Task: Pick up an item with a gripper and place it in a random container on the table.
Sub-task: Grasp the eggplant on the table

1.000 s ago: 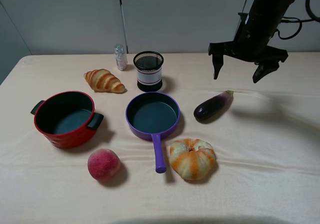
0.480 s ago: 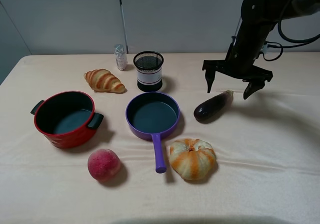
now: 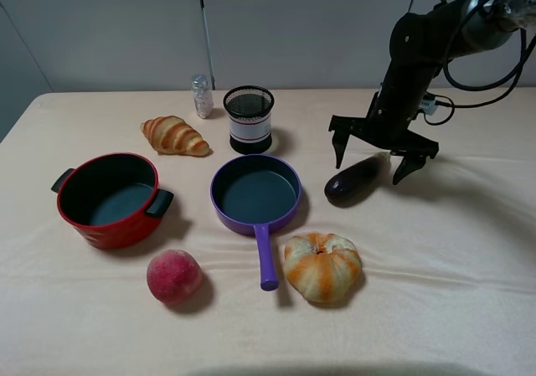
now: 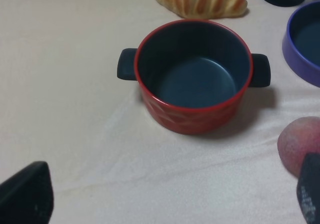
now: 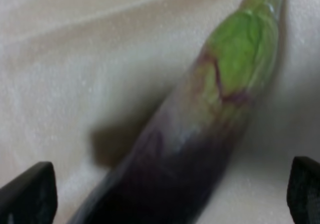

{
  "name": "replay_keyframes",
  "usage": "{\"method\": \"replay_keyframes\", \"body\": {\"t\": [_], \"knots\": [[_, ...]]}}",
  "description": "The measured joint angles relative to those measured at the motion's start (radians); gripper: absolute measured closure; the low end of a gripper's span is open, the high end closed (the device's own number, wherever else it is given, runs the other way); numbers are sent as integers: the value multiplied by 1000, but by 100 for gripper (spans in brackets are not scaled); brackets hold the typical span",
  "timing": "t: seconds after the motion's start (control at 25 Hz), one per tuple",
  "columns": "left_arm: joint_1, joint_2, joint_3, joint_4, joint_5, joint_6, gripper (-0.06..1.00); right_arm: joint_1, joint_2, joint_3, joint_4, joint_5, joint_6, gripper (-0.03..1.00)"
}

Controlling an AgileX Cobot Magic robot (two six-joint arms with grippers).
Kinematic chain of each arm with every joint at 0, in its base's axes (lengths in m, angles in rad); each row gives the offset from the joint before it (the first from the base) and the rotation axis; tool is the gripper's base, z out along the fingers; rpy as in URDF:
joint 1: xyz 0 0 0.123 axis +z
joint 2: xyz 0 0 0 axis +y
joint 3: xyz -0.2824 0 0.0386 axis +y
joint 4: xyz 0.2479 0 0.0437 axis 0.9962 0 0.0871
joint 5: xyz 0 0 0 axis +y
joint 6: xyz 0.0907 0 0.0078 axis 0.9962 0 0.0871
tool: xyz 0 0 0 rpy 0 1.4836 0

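The dark purple eggplant [image 3: 353,180] lies on the cream cloth of the table [image 3: 469,259], right of the purple frying pan [image 3: 255,195]. My right gripper [image 3: 369,157] is open, low over the eggplant, its fingertips [image 3: 338,151] straddling the stem half. The right wrist view shows the eggplant [image 5: 195,149] close up, green stem end away, between the two finger tips [image 5: 30,196]. The pan is empty, handle toward the front. My left gripper [image 4: 165,204] is open above the cloth before the red pot; it is out of the high view.
A red two-handled pot [image 3: 110,198] stands left, a peach [image 3: 174,276] in front of it, a striped pumpkin [image 3: 322,265] front centre. A croissant [image 3: 175,136], a small bottle [image 3: 202,96] and a black mesh cup [image 3: 249,119] stand behind the pan.
My right gripper has come down and slightly left from well above the table to just over the eggplant, staying open. Nothing else has moved.
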Motion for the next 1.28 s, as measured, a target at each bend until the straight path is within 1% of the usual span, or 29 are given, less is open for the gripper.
{"method": "replay_keyframes", "body": {"t": [0.16,0.6,0.72,0.92,1.28], "knots": [[0,0,0,0,0,0,-4,2,23,0,2,1,37,27],[0,0,0,0,0,0,-4,2,38,0,1,3,46,28],[0,0,0,0,0,0,-4,2,38,0,1,11,46,39],[0,0,0,0,0,0,-4,2,39,0,4,24,47,65],[0,0,0,0,0,0,-4,2,39,0,6,31,47,65]]}}
